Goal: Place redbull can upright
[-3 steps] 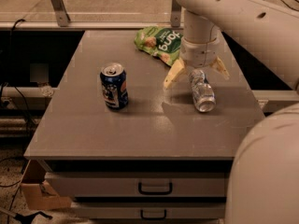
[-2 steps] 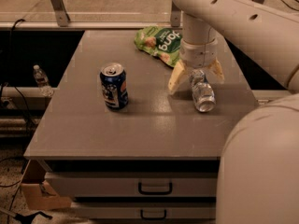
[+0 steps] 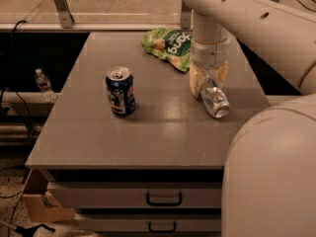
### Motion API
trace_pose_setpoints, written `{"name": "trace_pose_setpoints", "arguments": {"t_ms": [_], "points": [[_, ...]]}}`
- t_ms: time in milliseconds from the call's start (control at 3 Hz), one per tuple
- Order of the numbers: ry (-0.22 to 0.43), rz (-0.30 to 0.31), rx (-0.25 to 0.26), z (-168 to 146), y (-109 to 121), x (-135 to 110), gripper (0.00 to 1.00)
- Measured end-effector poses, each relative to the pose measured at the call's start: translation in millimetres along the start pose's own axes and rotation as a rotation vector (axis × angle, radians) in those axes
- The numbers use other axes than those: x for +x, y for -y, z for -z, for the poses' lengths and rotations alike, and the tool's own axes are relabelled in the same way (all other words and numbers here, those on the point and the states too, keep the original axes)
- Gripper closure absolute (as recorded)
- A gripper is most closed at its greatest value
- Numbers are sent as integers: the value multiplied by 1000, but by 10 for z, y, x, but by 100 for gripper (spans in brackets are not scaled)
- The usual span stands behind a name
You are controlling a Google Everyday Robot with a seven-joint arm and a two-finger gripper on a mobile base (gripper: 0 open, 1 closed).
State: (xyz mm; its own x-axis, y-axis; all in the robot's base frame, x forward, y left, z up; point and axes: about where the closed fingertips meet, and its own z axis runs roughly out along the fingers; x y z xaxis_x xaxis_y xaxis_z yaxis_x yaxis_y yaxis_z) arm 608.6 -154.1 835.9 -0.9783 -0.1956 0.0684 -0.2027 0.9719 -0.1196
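The redbull can (image 3: 216, 101), slim and shiny silver, lies tilted on its side at the right of the grey table (image 3: 148, 142), with one end facing the camera. My gripper (image 3: 208, 80) comes down from above over the can's far end. Its two yellowish fingers (image 3: 196, 81) sit close on either side of the can and are closing on it. The far part of the can is hidden between the fingers.
A wider dark-blue can (image 3: 120, 91) stands upright left of centre. A green chip bag (image 3: 170, 46) lies at the back, just left of my arm. My arm's large white body (image 3: 269, 177) fills the lower right. Drawers (image 3: 163, 199) sit below the table. A water bottle (image 3: 43, 84) stands off the left edge.
The fingers stood spread wide on both sides of the can; now they are closing in on it. The can has barely moved.
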Motion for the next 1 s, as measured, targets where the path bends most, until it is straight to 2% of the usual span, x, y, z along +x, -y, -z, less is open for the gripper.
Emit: {"name": "trace_pose_setpoints", "arguments": {"t_ms": [333,667,1000], "points": [[42,16,10,192,1,-8,87],[106,65,-7,386,-15,19,100],[243,167,-86,591,-39,190,100]]}}
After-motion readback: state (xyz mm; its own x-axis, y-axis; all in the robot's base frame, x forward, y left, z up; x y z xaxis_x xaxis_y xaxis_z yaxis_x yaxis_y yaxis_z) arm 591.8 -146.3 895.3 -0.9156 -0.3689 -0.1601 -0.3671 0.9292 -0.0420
